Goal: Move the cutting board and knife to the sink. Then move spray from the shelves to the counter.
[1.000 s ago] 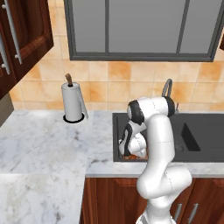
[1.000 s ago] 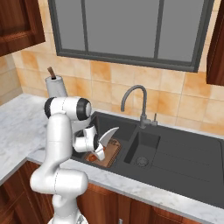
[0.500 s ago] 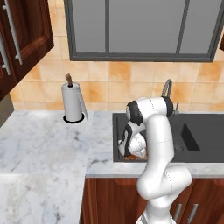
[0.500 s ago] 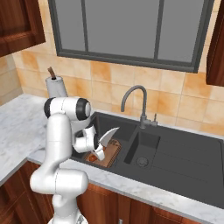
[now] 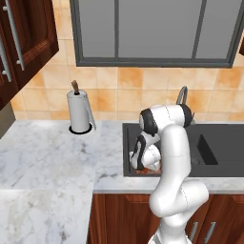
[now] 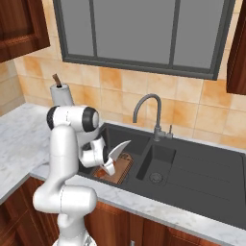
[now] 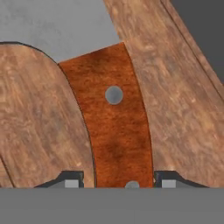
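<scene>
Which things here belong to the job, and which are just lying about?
Job: brown wooden cutting board; small knife with silver blade; dark grey sink; white-grey marble counter; tool.
Lying about: white paper towel roll; steel gooseneck faucet.

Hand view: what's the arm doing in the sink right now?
The arm is reaching down into the sink, with the gripper straddling the knife by its reddish-brown handle. The knife sits over the cutting board, which lies in the left basin. In the right base view the blade points up and toward the faucet. The fingertips flank the handle with slight gaps, so it looks like a release, but I can't tell for sure.
</scene>
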Controlling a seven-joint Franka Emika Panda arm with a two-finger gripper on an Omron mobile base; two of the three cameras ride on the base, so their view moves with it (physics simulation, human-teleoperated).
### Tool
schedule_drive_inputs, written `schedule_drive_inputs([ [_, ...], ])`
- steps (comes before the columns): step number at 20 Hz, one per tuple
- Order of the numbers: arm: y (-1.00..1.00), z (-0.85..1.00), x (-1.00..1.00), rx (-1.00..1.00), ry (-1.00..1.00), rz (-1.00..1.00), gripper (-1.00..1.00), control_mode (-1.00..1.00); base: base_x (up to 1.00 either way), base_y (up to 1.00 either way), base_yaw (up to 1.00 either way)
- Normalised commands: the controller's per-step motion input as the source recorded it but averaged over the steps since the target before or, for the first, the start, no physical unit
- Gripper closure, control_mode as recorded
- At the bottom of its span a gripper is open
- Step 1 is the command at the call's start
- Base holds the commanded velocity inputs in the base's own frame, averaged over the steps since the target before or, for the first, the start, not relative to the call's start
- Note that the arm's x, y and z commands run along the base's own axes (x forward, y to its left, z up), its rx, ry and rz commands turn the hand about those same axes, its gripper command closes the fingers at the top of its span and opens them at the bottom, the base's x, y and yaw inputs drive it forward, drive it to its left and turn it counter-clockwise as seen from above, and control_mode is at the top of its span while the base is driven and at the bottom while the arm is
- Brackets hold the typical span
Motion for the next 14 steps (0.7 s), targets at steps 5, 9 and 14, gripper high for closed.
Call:
schedule_drive_inputs([
  [5,0.00,0.41,-0.13,-0.02,0.00,0.00,-1.00,-1.00,0.00,0.00,0.00],
  [9,-0.01,0.45,-0.10,-0.03,0.00,0.00,-1.00,-1.00,0.00,0.00,0.00],
  [14,-0.03,0.48,-0.20,-0.05,0.00,0.00,-1.00,-1.00,0.00,0.00,0.00],
])
